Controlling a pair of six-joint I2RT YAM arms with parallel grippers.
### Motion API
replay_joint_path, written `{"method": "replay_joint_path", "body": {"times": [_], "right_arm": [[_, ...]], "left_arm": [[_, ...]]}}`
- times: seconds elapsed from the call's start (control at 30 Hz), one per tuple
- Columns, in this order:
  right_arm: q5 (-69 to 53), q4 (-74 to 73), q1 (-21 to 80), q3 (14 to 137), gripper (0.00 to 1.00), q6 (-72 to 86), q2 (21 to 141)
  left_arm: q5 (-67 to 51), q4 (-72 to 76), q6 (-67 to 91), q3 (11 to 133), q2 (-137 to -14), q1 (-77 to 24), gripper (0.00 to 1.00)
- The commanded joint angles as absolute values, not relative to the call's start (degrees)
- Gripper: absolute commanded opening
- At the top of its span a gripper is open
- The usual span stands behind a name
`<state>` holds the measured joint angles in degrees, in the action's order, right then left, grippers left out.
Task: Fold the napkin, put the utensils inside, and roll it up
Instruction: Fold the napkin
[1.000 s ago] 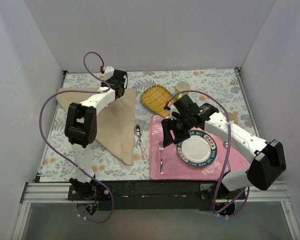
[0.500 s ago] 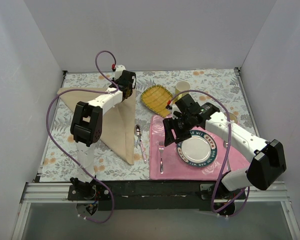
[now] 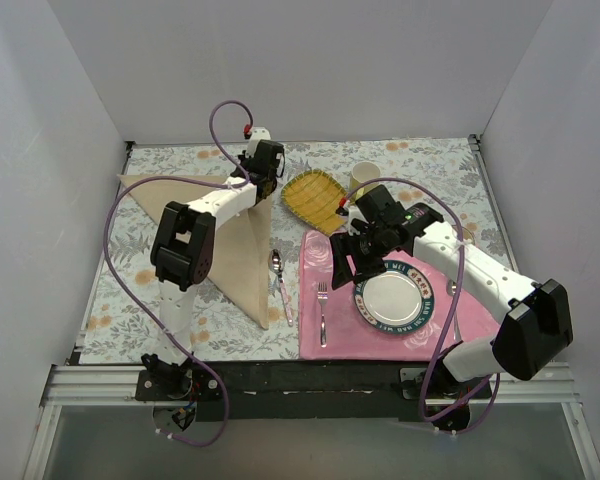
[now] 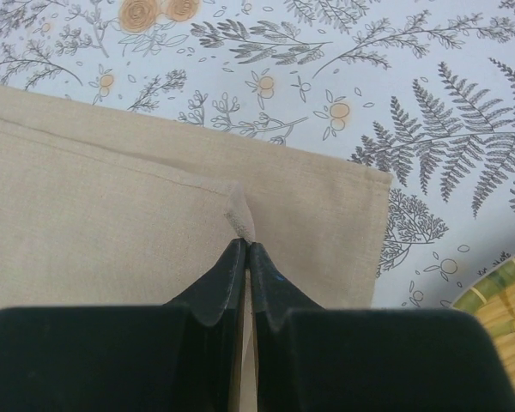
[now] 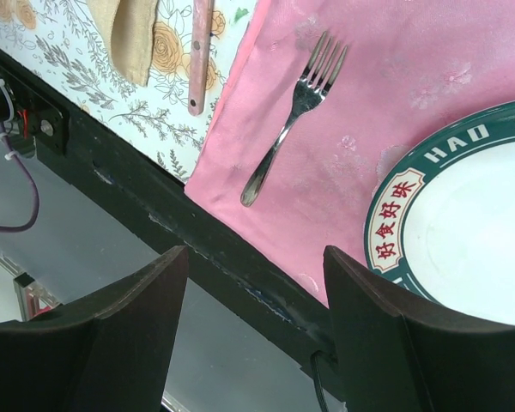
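Observation:
The beige napkin (image 3: 230, 250) lies folded into a triangle on the left of the table; in the left wrist view the napkin (image 4: 112, 215) fills the foreground. My left gripper (image 3: 263, 190) (image 4: 245, 246) is shut on a pinched-up bit of the napkin near its far right corner. A spoon (image 3: 279, 280) lies just right of the napkin. A fork (image 3: 322, 312) (image 5: 296, 112) rests on the pink mat. My right gripper (image 3: 342, 265) (image 5: 256, 251) hangs open above the mat's left part, holding nothing.
The pink placemat (image 3: 410, 340) carries a plate (image 3: 421, 300) (image 5: 395, 206) with a green lettered rim. A yellow woven tray (image 3: 313, 195) and a cup (image 3: 364, 177) sit at the back. The table's black front rail (image 5: 240, 257) shows under the right gripper.
My left gripper has moved right along the far side with the napkin corner in it, drawing the cloth rightwards. The right gripper has shifted slightly to the right.

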<state>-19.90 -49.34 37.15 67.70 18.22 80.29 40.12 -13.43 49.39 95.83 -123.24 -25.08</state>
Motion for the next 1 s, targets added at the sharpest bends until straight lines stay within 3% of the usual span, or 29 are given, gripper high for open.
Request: {"method": "replay_joint_path", "body": {"times": [0.0, 0.97], "right_arm": [[-21.1, -49.7, 36.2, 67.9, 0.72, 16.8, 79.7], [-22.2, -50.0, 34.1, 66.1, 0.72, 15.7, 79.6]], "left_arm": [[40.2, -10.7, 45.8, 98.3, -123.8, -25.7, 0.00], [38.6, -7.4, 40.3, 101.9, -129.4, -26.0, 0.00]]}}
